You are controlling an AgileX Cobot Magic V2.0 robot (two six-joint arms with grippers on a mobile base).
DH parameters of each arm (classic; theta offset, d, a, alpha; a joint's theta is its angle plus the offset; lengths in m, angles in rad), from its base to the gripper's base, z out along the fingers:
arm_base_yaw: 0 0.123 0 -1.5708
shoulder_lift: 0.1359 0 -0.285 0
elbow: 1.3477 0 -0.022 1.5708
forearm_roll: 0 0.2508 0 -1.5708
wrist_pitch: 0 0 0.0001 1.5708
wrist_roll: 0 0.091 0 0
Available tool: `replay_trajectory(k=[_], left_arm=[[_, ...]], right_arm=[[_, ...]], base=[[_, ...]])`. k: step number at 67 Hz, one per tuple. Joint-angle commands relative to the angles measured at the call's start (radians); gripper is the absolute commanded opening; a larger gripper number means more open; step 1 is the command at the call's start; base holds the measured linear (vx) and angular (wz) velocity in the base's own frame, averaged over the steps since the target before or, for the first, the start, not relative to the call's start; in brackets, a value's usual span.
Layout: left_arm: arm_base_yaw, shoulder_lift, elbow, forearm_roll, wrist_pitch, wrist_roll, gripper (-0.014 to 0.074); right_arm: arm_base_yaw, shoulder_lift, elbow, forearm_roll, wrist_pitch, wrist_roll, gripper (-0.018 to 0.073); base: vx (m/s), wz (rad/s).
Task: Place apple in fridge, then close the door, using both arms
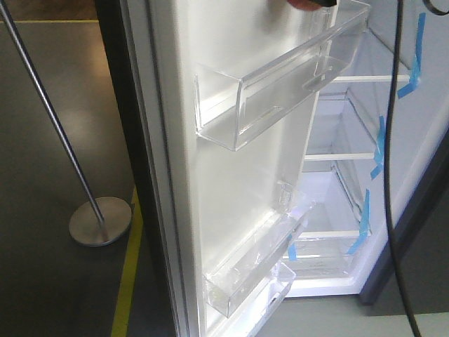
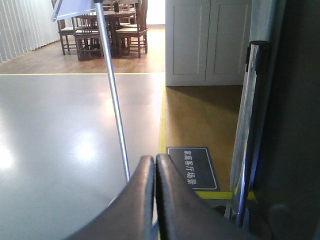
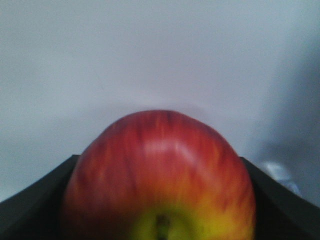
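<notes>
The fridge [image 1: 423, 119] is shown from the front with the door [image 1: 231, 175] swung wide, its white liner and clear upper bin [image 1: 280, 88] turned toward the camera. Glass shelves [image 1: 358, 78] marked with blue tape [image 1: 414, 67] are seen inside, all bare as far as can be told. A red sliver of the apple [image 1: 303, 3] is glimpsed at the top edge, just above the bin and not yet on any shelf. A black cable [image 1: 389, 175] hangs across the opening. A metal stand [image 1: 100, 221] is planted on the floor outside the door.

From the left wrist, the left claw [image 2: 155, 192] is seen pressed closed with nothing in it, held low beside the door's dark outer face. A white cabinet [image 2: 207, 42] and wooden chairs [image 2: 100, 30] are visible beyond.

From the right wrist, the apple is seen clamped in the right claw [image 3: 160, 212], stem dimple toward the lens, before a blurred white surface.

The upper bin is probably the main hazard. If the fruit is carried in low, it could be knocked against the rim and jarred loose. The hanging cable might be snagged by the arm. A round apple released on glass could roll off. The door, if pushed early, could be shut on the right arm.
</notes>
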Motion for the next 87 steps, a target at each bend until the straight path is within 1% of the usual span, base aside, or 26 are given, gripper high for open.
replay_trajectory(k=[1, 6, 11, 16, 20, 28, 49, 53, 56, 62, 66, 68, 69, 72, 73, 74, 80, 87], left_arm=[[-0.004, -0.014, 0.016, -0.006, -0.070, 0.000, -0.0008], [-0.004, -0.014, 0.016, -0.006, -0.070, 0.000, -0.0008], [-0.004, -0.014, 0.016, -0.006, -0.070, 0.000, -0.0008], [-0.004, -0.014, 0.016, -0.006, -0.070, 0.000, -0.0008], [-0.004, -0.014, 0.016, -0.006, -0.070, 0.000, -0.0008], [-0.004, -0.014, 0.016, -0.006, -0.070, 0.000, -0.0008], [-0.004, -0.014, 0.016, -0.006, -0.070, 0.000, -0.0008], [-0.004, -0.014, 0.016, -0.006, -0.070, 0.000, -0.0008], [-0.004, -0.014, 0.016, -0.006, -0.070, 0.000, -0.0008], [-0.004, -0.014, 0.016, -0.006, -0.070, 0.000, -0.0008], [-0.004, -0.014, 0.016, -0.006, -0.070, 0.000, -0.0008], [-0.004, -0.014, 0.016, -0.006, -0.070, 0.000, -0.0008], [-0.004, -0.014, 0.016, -0.006, -0.070, 0.000, -0.0008], [-0.004, -0.014, 0.016, -0.006, -0.070, 0.000, -0.0008], [-0.004, -0.014, 0.016, -0.006, -0.070, 0.000, -0.0008], [-0.004, -0.014, 0.016, -0.006, -0.070, 0.000, -0.0008], [-0.004, -0.014, 0.016, -0.006, -0.070, 0.000, -0.0008], [-0.004, -0.014, 0.016, -0.006, -0.070, 0.000, -0.0008]], right_arm=[[-0.001, 0.017, -0.131, 0.000, 0.033, 0.078, 0.0345], [-0.001, 0.047, -0.200, -0.028, 0.080, 0.123, 0.0428], [-0.001, 0.052, -0.228, -0.051, 0.078, 0.138, 0.0498], [-0.001, 0.047, -0.228, -0.053, 0.062, 0.145, 0.0549], [-0.001, 0.043, -0.228, -0.073, 0.066, 0.157, 0.0573], [-0.001, 0.041, -0.228, -0.130, 0.065, 0.199, 0.0584], [-0.001, 0.000, -0.228, -0.118, 0.051, 0.232, 0.0571], [-0.001, -0.029, -0.228, -0.119, 0.057, 0.247, 0.0545], [-0.002, -0.050, -0.228, -0.122, 0.069, 0.263, 0.0510], [-0.002, -0.112, -0.228, -0.147, 0.109, 0.284, 0.0388], [-0.002, -0.153, -0.228, -0.177, 0.142, 0.288, 0.0250], [-0.002, -0.173, -0.228, -0.191, 0.161, 0.291, 0.0200], [-0.002, -0.183, -0.228, -0.198, 0.172, 0.292, 0.0148], [-0.002, -0.213, -0.228, -0.214, 0.204, 0.303, 0.0045], [-0.002, -0.223, -0.228, -0.220, 0.212, 0.304, 0.0028], [-0.002, -0.233, -0.227, -0.227, 0.212, 0.308, -0.0020], [-0.002, -0.311, -0.206, -0.267, 0.212, 0.341, -0.0012], [-0.002, -0.406, -0.146, -0.286, 0.212, 0.358, -0.0007]], base=[[0.00, 0.00], [0.00, 0.00], [0.00, 0.00], [0.00, 0.00], [0.00, 0.00], [0.00, 0.00], [0.00, 0.00], [0.00, 0.00], [0.00, 0.00], [0.00, 0.00], [0.00, 0.00], [0.00, 0.00], [0.00, 0.00], [0.00, 0.00], [0.00, 0.00], [0.00, 0.00], [0.00, 0.00], [0.00, 0.00]])
